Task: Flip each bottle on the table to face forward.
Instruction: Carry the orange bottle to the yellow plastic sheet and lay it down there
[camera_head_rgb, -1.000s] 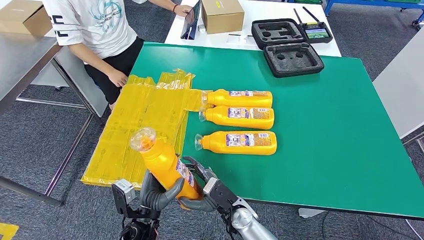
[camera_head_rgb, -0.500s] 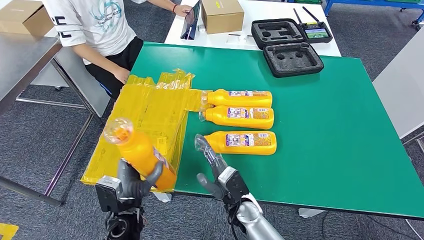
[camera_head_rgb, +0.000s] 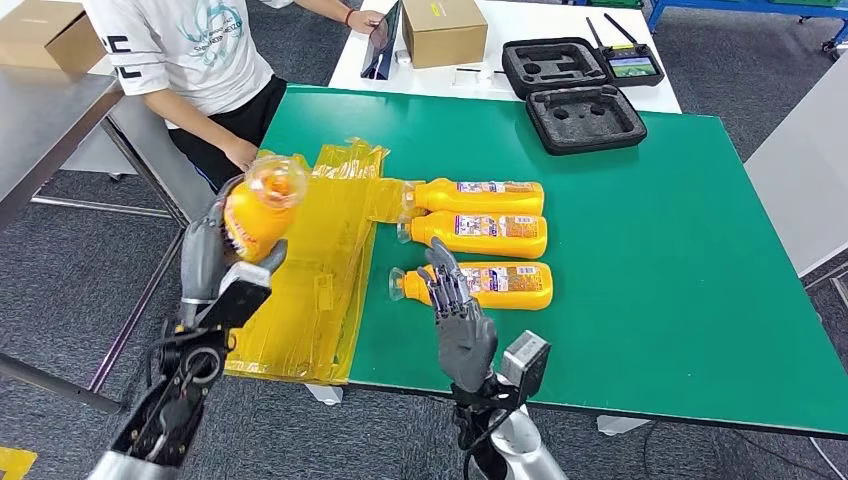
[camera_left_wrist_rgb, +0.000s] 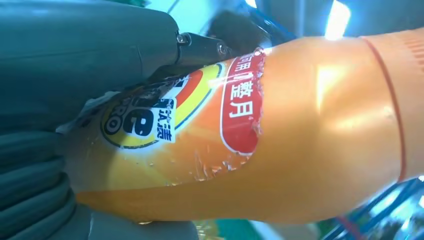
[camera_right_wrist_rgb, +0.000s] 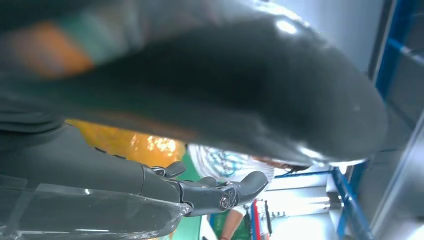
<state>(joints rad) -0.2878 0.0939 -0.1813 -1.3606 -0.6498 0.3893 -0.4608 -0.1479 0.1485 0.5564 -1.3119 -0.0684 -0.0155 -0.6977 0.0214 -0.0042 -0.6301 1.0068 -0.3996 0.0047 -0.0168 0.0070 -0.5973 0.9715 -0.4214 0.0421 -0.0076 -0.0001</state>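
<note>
Green table (camera_head_rgb: 640, 200); bottle (camera_head_rgb: 255, 208) in left robot hand (camera_head_rgb: 215, 255)

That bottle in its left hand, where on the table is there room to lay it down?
The left hand holds a bottle above the yellow sheet. Free patches: green table right of the three lying bottles, and the strip between them and the foam case. It is crowded around the nearest lying bottle, where the right hand hovers.

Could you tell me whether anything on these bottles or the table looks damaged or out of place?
The held bottle in the left robot hand has a torn label: the red patch's edge is ragged and peeling. The yellow plastic sheet lies crumpled, overhanging the table's edge.
</note>
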